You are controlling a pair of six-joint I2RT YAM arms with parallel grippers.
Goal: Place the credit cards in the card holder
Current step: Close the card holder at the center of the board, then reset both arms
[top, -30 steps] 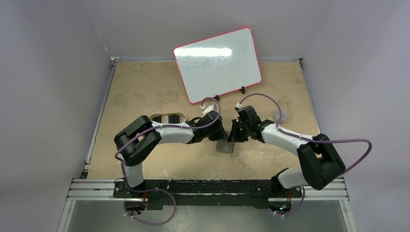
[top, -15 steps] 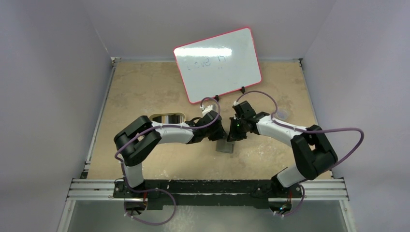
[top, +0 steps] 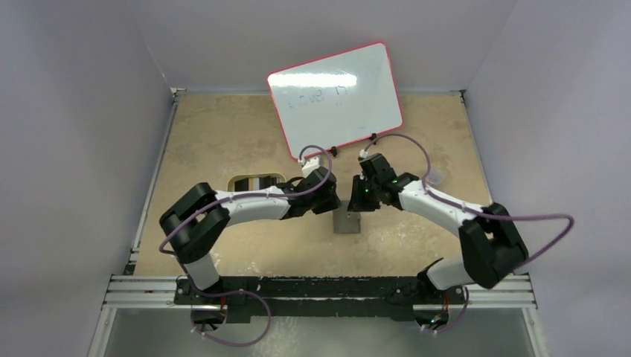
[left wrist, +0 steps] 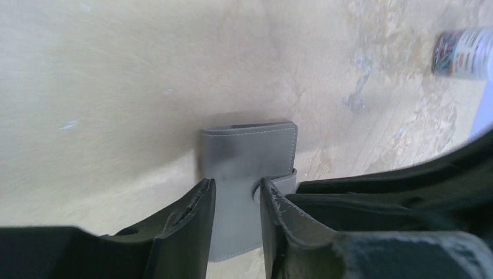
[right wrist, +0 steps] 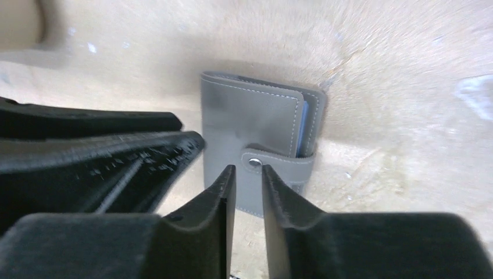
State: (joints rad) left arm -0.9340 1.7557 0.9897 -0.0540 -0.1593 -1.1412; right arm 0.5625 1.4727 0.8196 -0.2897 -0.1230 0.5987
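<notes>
The card holder (top: 347, 221), 1 grey bifold wallet, lies shut and flat on the table (top: 223, 134), near the middle, directly between the 2 arms. Its 1 closing tab (right wrist: 279, 161) wraps over the free edge and is fastened by 1 round metal snap (right wrist: 254, 163). A thin blue strip (right wrist: 301, 131) shows in the open side of the fold; it may be a card edge or the pocket lining, the right wrist view is too soft to say.

The left gripper (left wrist: 235, 186) hangs just above the wallet's far left corner, its 2 fingers moderately parted with grey leather showing in the gap and nothing pinched. The right gripper (right wrist: 247, 171) hovers over the tab, its 2 fingers a narrow slit apart, tips just beside the snap, gripping nothing.

Farther out, 1 red-rimmed whiteboard (top: 335, 100) stands propped at the back of the table, 1 rounded tray holding cards sits on the table behind the left arm, and 1 small blurred striped object (left wrist: 465, 53) lies well apart from the wallet
</notes>
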